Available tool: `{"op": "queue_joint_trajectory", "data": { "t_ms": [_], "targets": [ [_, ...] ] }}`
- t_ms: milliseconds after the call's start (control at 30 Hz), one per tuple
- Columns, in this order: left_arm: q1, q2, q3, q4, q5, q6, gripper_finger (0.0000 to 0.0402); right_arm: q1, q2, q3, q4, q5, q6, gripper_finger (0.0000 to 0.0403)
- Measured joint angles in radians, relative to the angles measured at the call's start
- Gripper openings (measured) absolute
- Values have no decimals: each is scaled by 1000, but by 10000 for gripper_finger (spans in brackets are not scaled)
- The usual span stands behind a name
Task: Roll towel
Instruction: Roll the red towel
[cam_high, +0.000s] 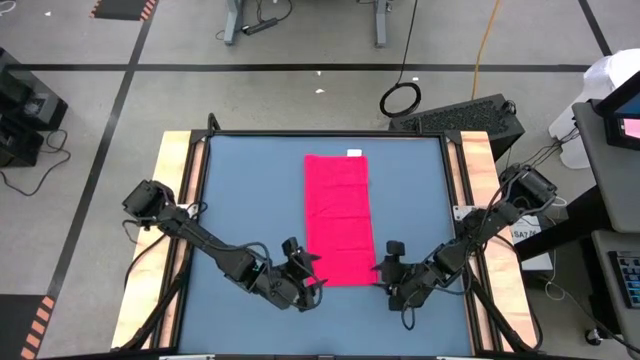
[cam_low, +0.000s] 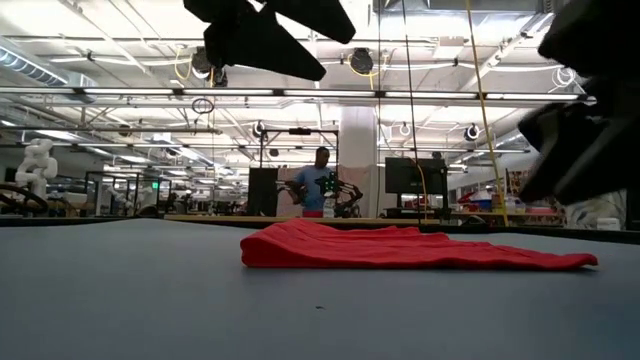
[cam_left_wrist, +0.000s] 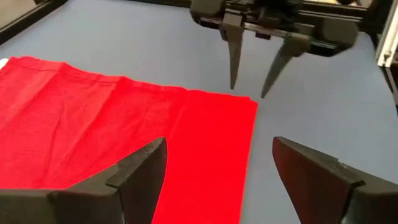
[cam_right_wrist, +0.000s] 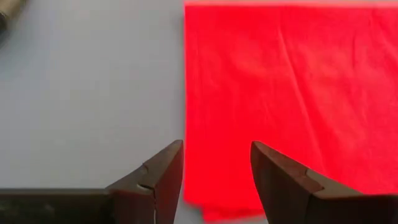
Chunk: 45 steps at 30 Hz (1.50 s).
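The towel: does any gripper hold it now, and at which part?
Nothing is held. The towel lies flat; the left gripper and right gripper stand open at its near corners.

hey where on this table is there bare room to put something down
Bare blue tabletop lies between the flat pinkish-red rectangular cloth towel and each wooden side rail. Crowded: the towel's near end, flanked by the left gripper and right gripper, fingers open.

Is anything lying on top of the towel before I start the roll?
No. The towel lies flat on the blue tabletop with nothing on it. Left gripper and right gripper stand open beside its near corners. Anything beneath the cloth is hidden.
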Motion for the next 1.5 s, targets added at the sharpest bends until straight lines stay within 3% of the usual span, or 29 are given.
{"op": "queue_joint_trajectory", "data": {
  "t_ms": [133,300,533,900,1100,1233,1500],
  "targets": [
    [-1,23,0,33,0,22,294,0,6,-66,167,22,-62,178],
    [-3,90,0,106,9,71,294,9,5,-140,238,19,-41,178],
    [-6,158,0,289,10,158,294,33,9,-241,461,-49,-57,178],
    [40,308,1,542,24,314,294,15,78,-260,488,-30,-57,207],
    [64,343,26,543,61,321,294,12,203,-258,611,-6,-4,205],
    [73,343,27,541,80,315,294,13,250,-257,638,23,85,168],
    [88,343,27,542,137,288,294,12,262,-257,745,0,139,31]
  ]
}}
